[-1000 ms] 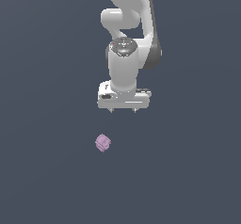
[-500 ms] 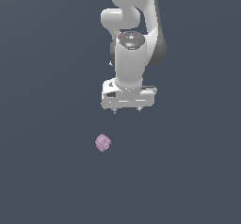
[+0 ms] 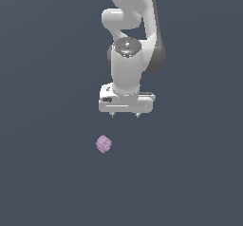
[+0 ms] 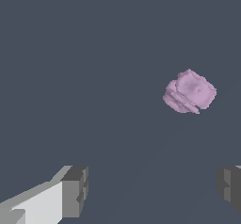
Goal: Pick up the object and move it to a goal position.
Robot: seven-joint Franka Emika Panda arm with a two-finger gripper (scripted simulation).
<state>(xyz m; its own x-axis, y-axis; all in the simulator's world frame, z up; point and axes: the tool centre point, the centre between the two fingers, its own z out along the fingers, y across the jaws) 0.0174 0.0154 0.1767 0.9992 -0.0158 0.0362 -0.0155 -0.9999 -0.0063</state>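
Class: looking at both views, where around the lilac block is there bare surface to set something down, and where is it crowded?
Bare dark surface borders the lilac block on every side in the exterior view. The only crowded patch lies toward that view's upper right of the block, where the open end effector hangs. The wrist view shows bare surface around the block too.

No readable text, label, brand, number or sign appears in either view, whether on the white robot arm or on the plain dark grey-blue surface.
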